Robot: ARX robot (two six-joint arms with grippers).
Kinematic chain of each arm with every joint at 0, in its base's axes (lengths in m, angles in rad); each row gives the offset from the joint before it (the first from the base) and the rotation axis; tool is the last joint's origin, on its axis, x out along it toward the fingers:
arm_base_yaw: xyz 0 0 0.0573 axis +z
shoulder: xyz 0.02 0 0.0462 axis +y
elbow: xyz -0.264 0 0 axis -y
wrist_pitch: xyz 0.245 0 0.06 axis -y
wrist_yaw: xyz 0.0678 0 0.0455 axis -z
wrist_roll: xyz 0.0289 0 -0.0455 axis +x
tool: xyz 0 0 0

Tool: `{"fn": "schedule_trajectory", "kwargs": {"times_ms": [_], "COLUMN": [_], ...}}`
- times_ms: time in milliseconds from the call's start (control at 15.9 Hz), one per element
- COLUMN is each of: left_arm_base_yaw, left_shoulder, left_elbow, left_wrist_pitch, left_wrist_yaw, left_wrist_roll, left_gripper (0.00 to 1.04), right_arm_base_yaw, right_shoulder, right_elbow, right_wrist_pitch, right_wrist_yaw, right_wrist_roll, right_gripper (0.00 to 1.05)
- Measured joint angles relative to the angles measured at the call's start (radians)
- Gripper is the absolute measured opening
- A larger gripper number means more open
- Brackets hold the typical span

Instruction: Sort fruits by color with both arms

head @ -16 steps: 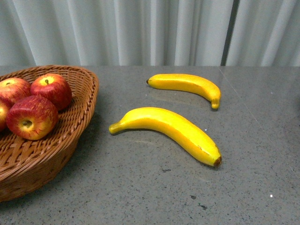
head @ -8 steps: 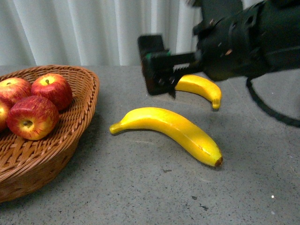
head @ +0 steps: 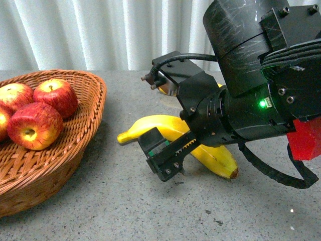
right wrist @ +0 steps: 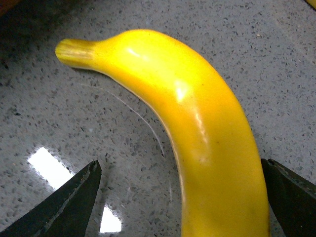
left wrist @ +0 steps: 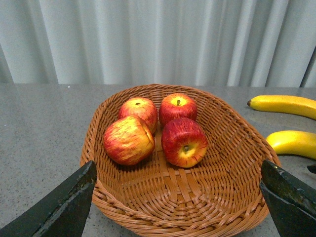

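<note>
From the body, our front camera looks forward over the table (head: 125, 211): basket (head: 85, 125) at 10 o'clock, near banana (head: 145, 124) at 12. Our left wrist camera faces this basket from nearby; our right wrist camera looks down on this banana, very close.

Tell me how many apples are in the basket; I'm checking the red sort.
4 apples, all in the wicker basket: a far pair side by side, a near pair before them. None appears hidden.

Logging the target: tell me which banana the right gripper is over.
The near banana, stem toward the basket, under the open right gripper; the far banana lies beyond it.
</note>
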Motion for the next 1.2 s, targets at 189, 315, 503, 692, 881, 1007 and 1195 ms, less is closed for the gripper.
{"fn": "schedule_trajectory", "kwargs": {"times_ms": [189,315,503,692,881,1007,1195], "left_arm_base_yaw": [0.000,0.000,0.000,0.000,0.000,0.000,0.000], "left_shoulder": [0.000,0.000,0.000,0.000,0.000,0.000,0.000], "left_elbow": [0.000,0.000,0.000,0.000,0.000,0.000,0.000], "left_wrist_pitch": [0.000,0.000,0.000,0.000,0.000,0.000,0.000], "left_wrist_yaw": [0.000,0.000,0.000,0.000,0.000,0.000,0.000], "left_wrist_roll": [0.000,0.000,0.000,0.000,0.000,0.000,0.000], "left_gripper": [0.98,0.98,0.98,0.98,0.98,0.98,0.98], "right_arm_base_yaw": [-0.019,-0.024,-0.053,-0.146,-0.418,-0.663,-0.883], "right_shoulder": [0.023,0.042,-0.025,-0.239,-0.503,-0.481,-0.349], "right_elbow": [0.029,0.052,0.055,0.007,-0.075,-0.075,-0.068], "right_wrist_pitch": [-0.061,-0.069,-0.037,0.024,-0.011,-0.079,-0.135], "right_wrist_yaw": [-0.007,-0.006,-0.112,-0.250,-0.415,-0.439,-0.388], "right_wrist_roll": [-0.068,-0.080,0.006,0.104,0.100,-0.006,-0.120], "right_gripper": [0.96,0.73,0.38,0.38,0.38,0.38,0.38]}}
